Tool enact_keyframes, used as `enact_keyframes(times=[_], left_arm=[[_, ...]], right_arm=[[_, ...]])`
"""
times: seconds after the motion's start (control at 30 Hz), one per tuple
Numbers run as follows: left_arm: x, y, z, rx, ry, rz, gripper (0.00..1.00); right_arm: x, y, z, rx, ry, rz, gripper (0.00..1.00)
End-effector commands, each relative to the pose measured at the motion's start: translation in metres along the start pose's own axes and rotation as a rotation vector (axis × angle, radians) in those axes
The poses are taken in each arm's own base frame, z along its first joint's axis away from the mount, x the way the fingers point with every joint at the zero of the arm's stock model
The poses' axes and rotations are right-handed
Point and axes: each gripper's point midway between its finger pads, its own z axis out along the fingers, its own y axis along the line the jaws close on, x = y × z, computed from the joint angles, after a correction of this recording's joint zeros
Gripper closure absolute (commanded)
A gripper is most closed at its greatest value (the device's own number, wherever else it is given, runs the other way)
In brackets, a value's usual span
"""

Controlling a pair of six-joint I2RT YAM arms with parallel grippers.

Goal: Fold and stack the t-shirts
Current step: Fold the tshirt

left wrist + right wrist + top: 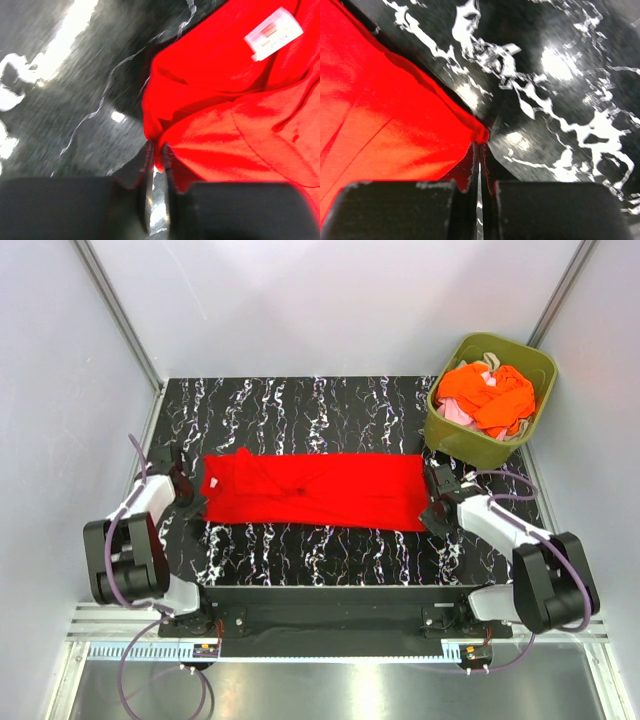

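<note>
A plain red t-shirt (312, 490) lies folded into a long band across the middle of the table. My left gripper (196, 502) is starting to open at its left edge near the collar; the left wrist view shows red cloth (235, 125) between the fingertips and a white label (274, 33). My right gripper (434, 506) is shut on the shirt's right near corner, seen as a red cloth corner (395, 110) nipped at the fingertips. More t-shirts, orange (490, 392), pale pink and beige, lie heaped in the bin.
An olive-green plastic bin (470, 440) stands at the back right corner of the black marbled table (300, 410). Grey walls close in both sides and the back.
</note>
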Motion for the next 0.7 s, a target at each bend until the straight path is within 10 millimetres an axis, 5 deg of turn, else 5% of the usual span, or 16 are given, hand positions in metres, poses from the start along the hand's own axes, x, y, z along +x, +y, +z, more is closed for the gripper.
enact_keyframes(times=[0.0,0.1,0.27,0.4,0.5,0.6,0.67], left_arm=[[-0.022,0.006,-0.026,-0.028,-0.136,-0.007,0.65],[-0.045,-0.012,-0.054,0.045,-0.213,0.013,0.61],[-0.059,-0.086,-0.096,0.314,-0.263,0.182,0.53],[-0.066,-0.123,-0.092,0.443,-0.170,0.242,0.51],[-0.074,-0.143,-0.077,0.490,-0.107,0.246,0.53],[-0.091,-0.154,-0.064,0.481,-0.104,0.239,0.54],[-0.111,-0.158,-0.062,0.491,-0.115,0.207,0.54]], right_arm=[[0.001,-0.010,-0.011,0.001,0.003,0.013,1.00],[-0.003,-0.006,-0.020,-0.018,-0.002,-0.008,0.85],[-0.016,0.010,-0.040,-0.071,-0.015,-0.085,0.70],[-0.026,0.029,-0.059,-0.172,-0.045,-0.139,0.60],[-0.026,0.063,-0.079,-0.335,-0.068,-0.233,0.56],[-0.020,0.116,-0.106,-0.524,-0.149,-0.313,0.57],[0.001,0.171,-0.135,-0.723,-0.218,-0.413,0.56]])
